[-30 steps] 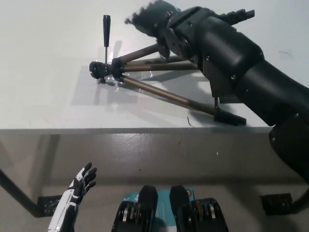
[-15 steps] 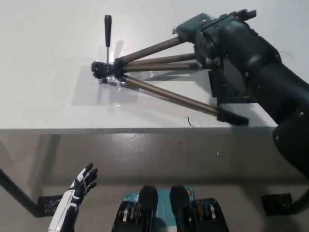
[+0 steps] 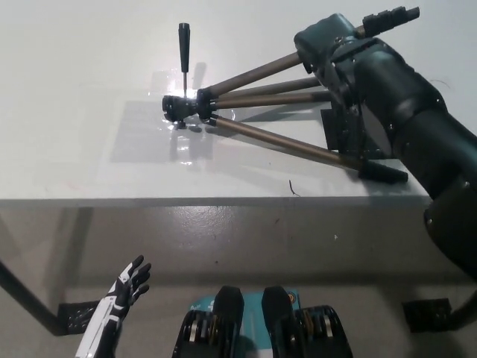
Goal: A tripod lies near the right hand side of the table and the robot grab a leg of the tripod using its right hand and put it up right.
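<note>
- White table (image 3: 89, 89) carries the tripod (image 3: 253, 112), lying on its side toward the table's right, legs splayed (head pointing left).
- Right hand (image 3: 339, 56) is clamped around the upper leg.
- Left hand (image 3: 123, 294) hangs below the table's front edge, fingers spread, empty.

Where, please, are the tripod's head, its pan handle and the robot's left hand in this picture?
tripod head (image 3: 179, 109), head view, on the black block where the legs meet.
pan handle (image 3: 183, 36), head view, on its black grip.
left hand (image 3: 128, 282), head view, on the dark fingers, below the table edge.
</note>
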### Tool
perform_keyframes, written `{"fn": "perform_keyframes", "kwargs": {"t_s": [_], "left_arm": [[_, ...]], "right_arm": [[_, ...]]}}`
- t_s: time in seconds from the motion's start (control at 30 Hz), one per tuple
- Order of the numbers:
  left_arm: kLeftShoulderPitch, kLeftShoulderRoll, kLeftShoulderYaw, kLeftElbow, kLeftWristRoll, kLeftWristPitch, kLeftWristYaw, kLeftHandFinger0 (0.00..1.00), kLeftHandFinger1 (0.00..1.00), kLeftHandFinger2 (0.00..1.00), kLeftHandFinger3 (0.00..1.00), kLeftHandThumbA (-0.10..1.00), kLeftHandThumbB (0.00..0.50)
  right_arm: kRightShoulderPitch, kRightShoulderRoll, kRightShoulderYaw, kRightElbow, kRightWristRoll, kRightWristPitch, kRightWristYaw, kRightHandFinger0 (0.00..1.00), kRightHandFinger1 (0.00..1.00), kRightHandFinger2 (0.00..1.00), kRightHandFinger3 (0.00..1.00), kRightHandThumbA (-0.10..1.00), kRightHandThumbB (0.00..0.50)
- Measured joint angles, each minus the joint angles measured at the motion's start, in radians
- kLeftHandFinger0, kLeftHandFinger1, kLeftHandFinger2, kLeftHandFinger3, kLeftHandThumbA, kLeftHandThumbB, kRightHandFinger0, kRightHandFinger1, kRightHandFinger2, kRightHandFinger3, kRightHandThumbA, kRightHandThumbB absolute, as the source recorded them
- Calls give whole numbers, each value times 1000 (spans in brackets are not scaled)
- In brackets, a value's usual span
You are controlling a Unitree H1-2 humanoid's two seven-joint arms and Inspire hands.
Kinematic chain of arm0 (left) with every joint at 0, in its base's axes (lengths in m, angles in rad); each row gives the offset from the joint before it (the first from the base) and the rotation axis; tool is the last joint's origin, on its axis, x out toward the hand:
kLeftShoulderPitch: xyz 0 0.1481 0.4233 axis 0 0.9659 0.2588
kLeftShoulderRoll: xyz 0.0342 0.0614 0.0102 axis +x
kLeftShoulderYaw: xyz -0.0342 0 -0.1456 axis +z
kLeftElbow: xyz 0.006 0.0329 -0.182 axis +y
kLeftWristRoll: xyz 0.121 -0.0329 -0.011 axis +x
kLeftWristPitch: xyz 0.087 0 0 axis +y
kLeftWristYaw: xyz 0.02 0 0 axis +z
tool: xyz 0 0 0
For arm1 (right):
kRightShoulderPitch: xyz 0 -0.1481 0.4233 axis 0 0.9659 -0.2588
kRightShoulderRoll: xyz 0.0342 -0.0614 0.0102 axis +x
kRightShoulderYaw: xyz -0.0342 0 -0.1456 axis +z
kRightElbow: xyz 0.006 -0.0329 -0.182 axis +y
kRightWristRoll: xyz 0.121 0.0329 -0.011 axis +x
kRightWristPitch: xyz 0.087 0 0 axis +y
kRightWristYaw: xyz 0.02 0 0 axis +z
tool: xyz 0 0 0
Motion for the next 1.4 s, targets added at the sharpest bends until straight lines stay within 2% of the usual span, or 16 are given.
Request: {"fn": "perform_keyframes", "kwargs": {"t_s": [0.03,0.07,0.13,0.27,0.33,0.37,0.4,0.47,0.5,0.57,0.67,0.87,1.0,1.23,1.3,1.4], "left_arm": [[0,0,0,1,0,0,0,1000,1000,1000,1000,1000,245],[0,0,0,1,0,1,0,1000,1000,1000,1000,1000,244],[0,0,0,1,0,0,0,1000,1000,1000,1000,1000,267],[0,0,-1,4,0,0,0,1000,1000,1000,1000,1000,272],[0,0,-1,4,1,0,0,1000,1000,1000,1000,1000,247],[0,1,-2,4,1,0,0,1000,1000,1000,1000,1000,247],[-1,1,-2,4,1,0,-1,1000,1000,1000,1000,1000,254],[0,1,-3,4,1,0,-1,1000,1000,1000,1000,1000,255],[0,1,-3,4,1,0,-1,1000,1000,1000,1000,1000,281],[0,1,-2,4,1,0,-1,1000,1000,1000,1000,1000,296],[-1,1,-3,4,3,0,-1,1000,1000,1000,1000,1000,297],[-1,1,-4,4,13,0,-1,1000,1000,1000,1000,1000,272],[-1,1,-6,4,18,0,-1,1000,1000,1000,1000,1000,281],[1,2,-11,4,19,0,-1,1000,1000,1000,1000,1000,332],[2,2,-13,4,19,0,-1,1000,1000,1000,1000,1000,322],[6,3,-18,3,20,0,-1,1000,1000,1000,1000,1000,307]], "right_arm": [[6,0,-2,0,0,-4,-25,0,110,579,294,-100,245],[10,0,-4,0,0,-8,-44,0,160,610,263,-100,163],[19,0,-23,0,4,-19,-82,0,148,576,167,-100,150],[36,0,-91,0,15,-44,-152,0,171,606,155,-100,144],[44,0,-121,0,20,-58,-181,22,224,597,217,-100,45],[48,0,-160,0,33,-68,-195,4,191,551,382,-100,89],[50,1,-202,0,48,-82,-203,0,82,457,183,-100,103],[51,1,-280,0,66,-99,-210,0,130,544,193,-100,106],[49,-1,-318,-1,76,-104,-217,0,121,554,92,-100,60],[46,-2,-400,-5,95,-111,-223,0,209,624,489,20,48],[45,-2,-491,-9,116,-112,-227,0,234,623,622,14,53],[44,-12,-706,-29,193,-108,-239,0,168,549,570,-14,78],[43,-3,-823,-52,251,-105,-242,0,37,397,406,-5,82],[40,26,-1008,-75,362,-105,-249,0,0,342,396,-49,49],[40,36,-1056,-75,393,-106,-261,0,0,254,263,-50,52],[39,48,-1109,-76,436,-112,-304,0,20,359,330,-65,53]]}}
